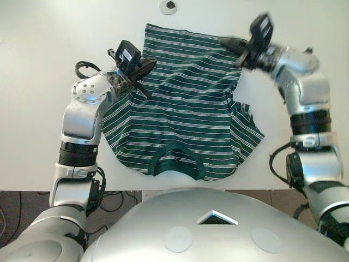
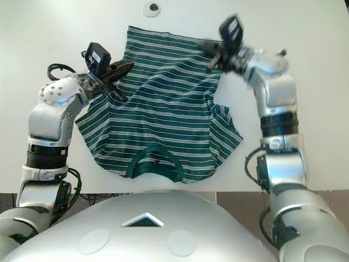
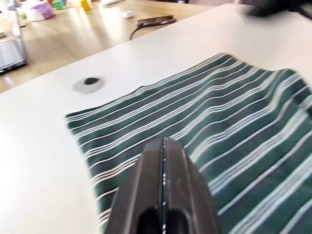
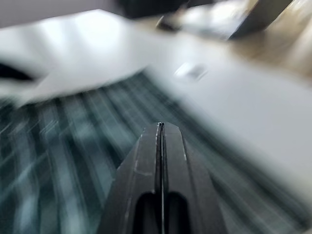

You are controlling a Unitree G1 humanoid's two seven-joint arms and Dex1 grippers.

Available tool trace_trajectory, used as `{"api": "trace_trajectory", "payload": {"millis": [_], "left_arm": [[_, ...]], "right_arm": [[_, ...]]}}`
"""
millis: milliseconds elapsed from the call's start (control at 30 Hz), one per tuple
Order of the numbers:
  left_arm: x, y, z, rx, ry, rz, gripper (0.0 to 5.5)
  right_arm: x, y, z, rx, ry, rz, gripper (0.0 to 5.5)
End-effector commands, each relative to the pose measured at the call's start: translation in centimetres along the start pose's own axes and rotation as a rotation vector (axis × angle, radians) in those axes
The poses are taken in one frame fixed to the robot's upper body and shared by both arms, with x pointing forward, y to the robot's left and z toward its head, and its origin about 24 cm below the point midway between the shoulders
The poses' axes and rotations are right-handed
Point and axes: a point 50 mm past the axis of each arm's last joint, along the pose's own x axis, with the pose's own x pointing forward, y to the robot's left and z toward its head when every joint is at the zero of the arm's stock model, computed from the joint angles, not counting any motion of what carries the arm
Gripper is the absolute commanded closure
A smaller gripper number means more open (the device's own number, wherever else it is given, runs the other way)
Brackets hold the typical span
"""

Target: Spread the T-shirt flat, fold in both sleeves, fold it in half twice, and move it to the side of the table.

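T-shirt point(image 1: 185, 103) lies spread on the white desk point(image 1: 43, 33), collar nearest me, hem on the far side. Left gripper point(image 1: 151, 61) sits over its left edge, jaws pressed together, no cloth between them. Right gripper point(image 1: 228, 40) is at the far right hem corner, jaws likewise closed.

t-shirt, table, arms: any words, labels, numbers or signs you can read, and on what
No text can be read.
Sticker above the left wrist: too small to read.
T-shirt: stripes only, no print seen.
Table: no markings seen.
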Motion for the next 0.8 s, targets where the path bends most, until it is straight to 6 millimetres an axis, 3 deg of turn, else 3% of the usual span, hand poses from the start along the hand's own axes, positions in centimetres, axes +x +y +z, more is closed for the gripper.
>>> {"api": "trace_trajectory", "payload": {"millis": [33,100,300,467,667,800], "left_arm": [[-1.9,1.9,-1.5,-0.006,0.073,0.130,5.50],[-2.6,2.5,-1.9,-0.028,0.090,0.161,5.50],[-5.2,3.5,-3.6,-0.062,0.173,0.195,5.50],[-6.8,3.2,-4.9,-0.151,0.207,0.169,5.30],[-9.5,0.4,-5.6,-0.341,0.217,0.009,4.27],[-10.7,0.0,-7.3,-0.412,0.296,-0.010,4.27]], "right_arm": [[-0.3,1.9,-3.3,0.076,0.180,-0.017,5.46],[-0.2,1.7,-4.1,0.067,0.234,-0.062,5.46],[0.4,-3.3,-5.2,-0.037,0.301,-0.365,5.46],[-0.1,-3.9,-4.7,-0.031,0.269,-0.356,5.50],[-1.1,-2.9,0.7,0.023,-0.023,-0.350,5.50],[-1.3,-2.0,3.5,0.058,-0.124,-0.329,5.50]]}}
